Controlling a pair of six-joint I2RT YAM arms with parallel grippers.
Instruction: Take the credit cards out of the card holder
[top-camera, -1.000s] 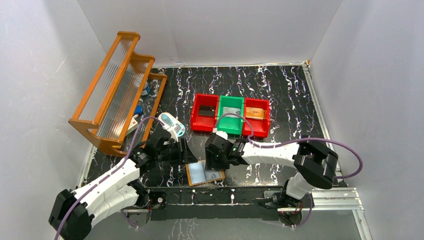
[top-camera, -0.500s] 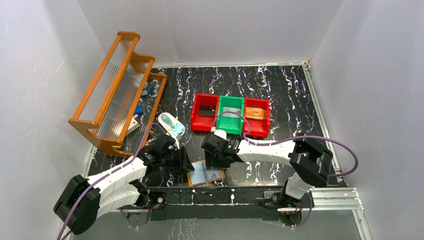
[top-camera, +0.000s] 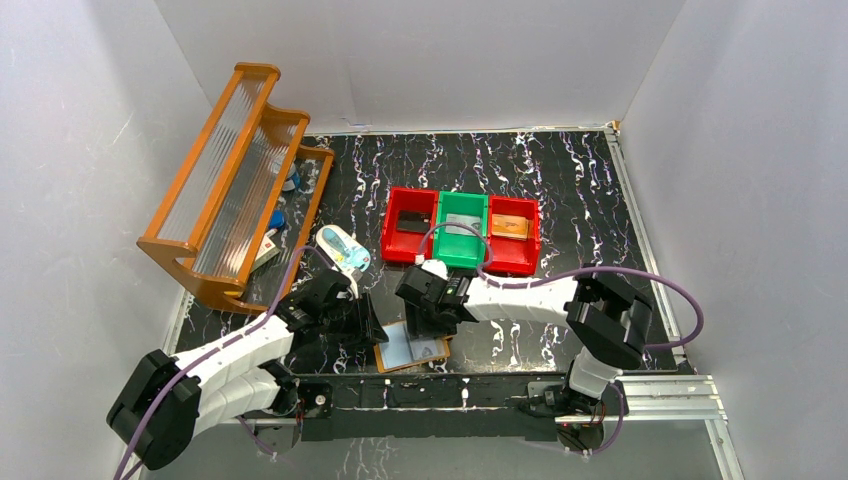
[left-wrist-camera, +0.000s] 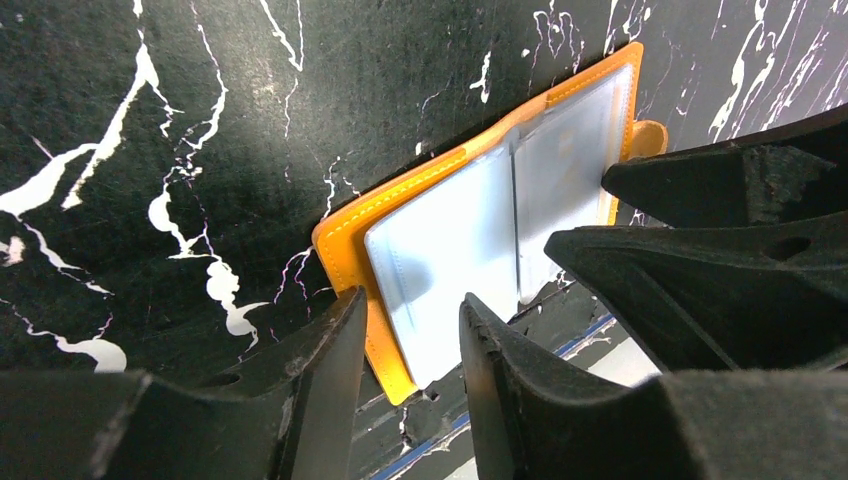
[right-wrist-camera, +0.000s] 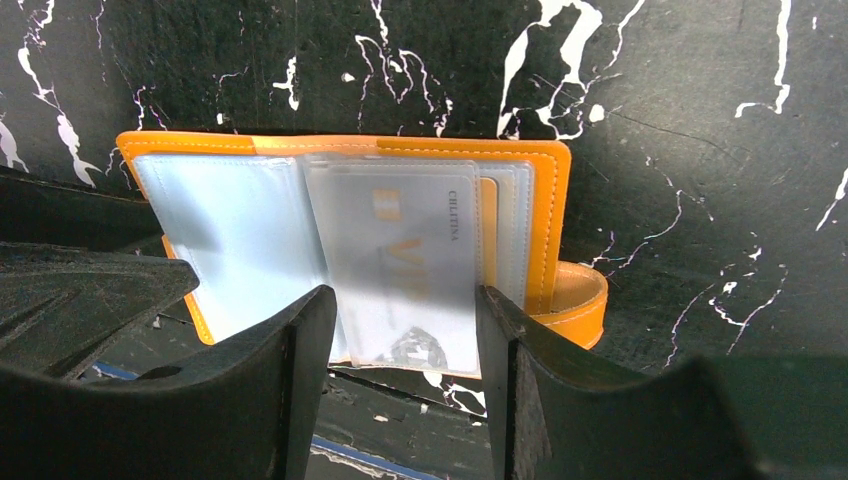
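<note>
Evidently the task is at an early stage. The flat orange card holder with clear plastic sleeves (top-camera: 410, 347) lies opened out on the black, white-veined table top (top-camera: 560, 190), close to the near edge and about midway between left and right. The pale blue-grey, shiny credit card (right-wrist-camera: 400, 255) is seen through a clear sleeve in the right wrist view, and further card edges are stacked behind it towards the orange border. No card is seen lying loose beside the holder, so the whole removal is judged to be left: a card has to be gripped, slid out of its sleeve and set down, and the same done for the others.

The left gripper (left-wrist-camera: 410, 312) is set low over the near left corner of the holder, its jaws roughly half apart. The orange edge and the left sleeve run between them, and nothing is seen clasped.

The right gripper (right-wrist-camera: 402, 300) is held over the near edge of the sleeve that carries the pale card, its jaws spread wider, one on each side of the card. Whether the card is already pinched by its edges or merely flanked cannot be told, since the contact is hidden by the black fingers themselves.
</note>
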